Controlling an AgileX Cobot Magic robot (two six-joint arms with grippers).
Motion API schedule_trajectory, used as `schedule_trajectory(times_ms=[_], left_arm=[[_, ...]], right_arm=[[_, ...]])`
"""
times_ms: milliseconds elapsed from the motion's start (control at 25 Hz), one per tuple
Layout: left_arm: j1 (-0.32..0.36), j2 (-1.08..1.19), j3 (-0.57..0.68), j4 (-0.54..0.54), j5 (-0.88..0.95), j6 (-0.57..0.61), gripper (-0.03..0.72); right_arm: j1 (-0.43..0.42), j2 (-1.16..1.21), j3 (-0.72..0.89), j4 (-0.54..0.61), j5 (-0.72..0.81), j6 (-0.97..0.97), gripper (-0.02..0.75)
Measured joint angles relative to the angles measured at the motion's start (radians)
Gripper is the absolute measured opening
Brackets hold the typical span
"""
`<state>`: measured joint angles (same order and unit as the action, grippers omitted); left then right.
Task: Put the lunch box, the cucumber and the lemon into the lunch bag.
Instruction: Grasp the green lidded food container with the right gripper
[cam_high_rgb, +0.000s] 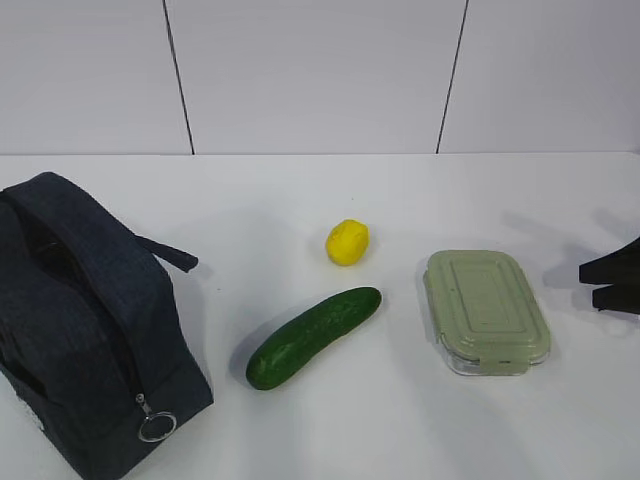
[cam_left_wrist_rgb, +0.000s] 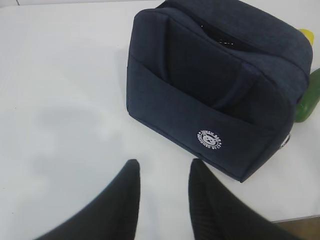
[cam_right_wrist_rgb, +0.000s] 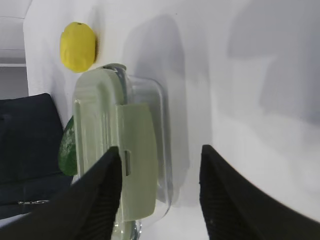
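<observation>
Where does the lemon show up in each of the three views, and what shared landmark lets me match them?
Exterior view: the lemon lies mid-table, behind the cucumber.
Left wrist view: only a yellow sliver shows at the right edge, behind the lunch bag.
Right wrist view: upper left, just beyond the lunch box.
Shared landmark: the cucumber, visible in all three views near the lemon.

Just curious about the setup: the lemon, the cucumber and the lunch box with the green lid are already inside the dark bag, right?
Not inside. The exterior view shows the lemon, cucumber and lunch box lying on the table beside the dark bag.
</observation>
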<state>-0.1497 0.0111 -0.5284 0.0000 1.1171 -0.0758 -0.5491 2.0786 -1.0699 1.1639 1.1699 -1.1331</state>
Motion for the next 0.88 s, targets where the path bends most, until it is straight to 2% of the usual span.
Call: schedule_trajectory(times_ms=[680, 880], left_arm=[[0.000, 0.000, 0.000, 0.000, 0.000, 0.000, 0.242], [0.000, 0.000, 0.000, 0.000, 0.000, 0.000, 0.242]], right_arm=[[0.000, 0.009, 0.000, 0.016, -0.002, 0.034, 0.389], [0.041, 0.009, 0.000, -0.009, -0.002, 0.037, 0.389]])
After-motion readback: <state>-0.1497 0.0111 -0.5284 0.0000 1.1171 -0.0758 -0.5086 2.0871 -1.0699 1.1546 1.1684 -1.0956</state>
